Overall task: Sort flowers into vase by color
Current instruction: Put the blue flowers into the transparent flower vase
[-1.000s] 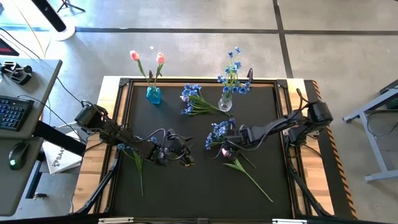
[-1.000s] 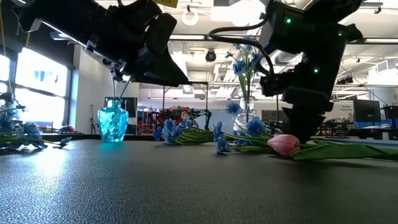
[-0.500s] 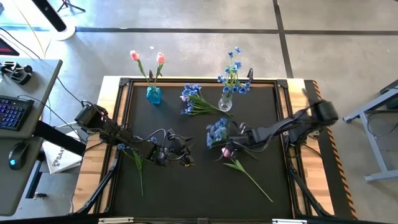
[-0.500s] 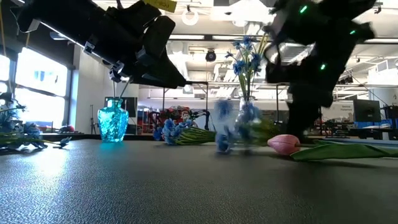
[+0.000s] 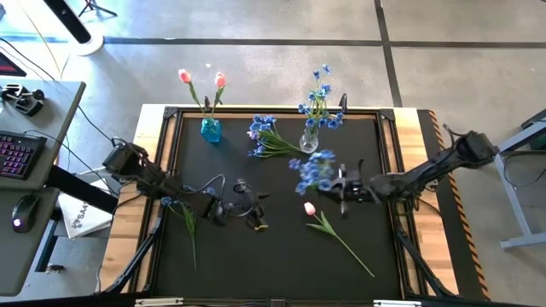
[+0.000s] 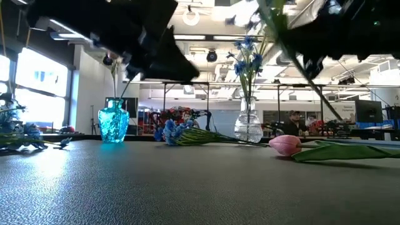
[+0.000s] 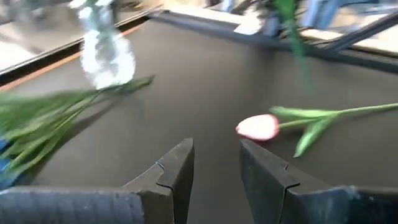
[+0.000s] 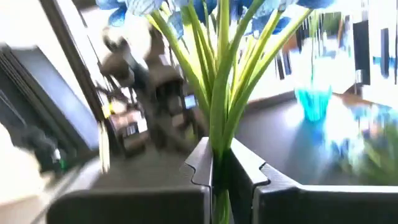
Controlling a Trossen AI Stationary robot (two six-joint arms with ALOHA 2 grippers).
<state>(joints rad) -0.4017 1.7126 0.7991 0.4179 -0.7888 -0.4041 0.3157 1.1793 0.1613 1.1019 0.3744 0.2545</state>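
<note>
Right hand [image 8: 221, 163] clamped on the green stems of a blue bunch [image 5: 316, 169], lifted off the worktop [image 5: 256, 256] just in front of the clear vase [image 5: 309, 141], blossoms turned toward it, probably for dropping in with the blue stems already there. Left hand [image 7: 214, 158] partly open, empty, low over the worktop left of that vase, aimed at a lying pink tulip [image 7: 258, 127]. Teal vase [image 5: 211, 130] further left with two tulips.

A robotics lab in a large open hall: the black work surface [image 5: 256, 256] stands on a bare concrete floor [image 5: 256, 77], a keyboard [image 5: 19, 155] and mouse [image 5: 22, 213] sit alongside, and more benches and ceiling lights [image 6: 190, 15] stretch behind.
</note>
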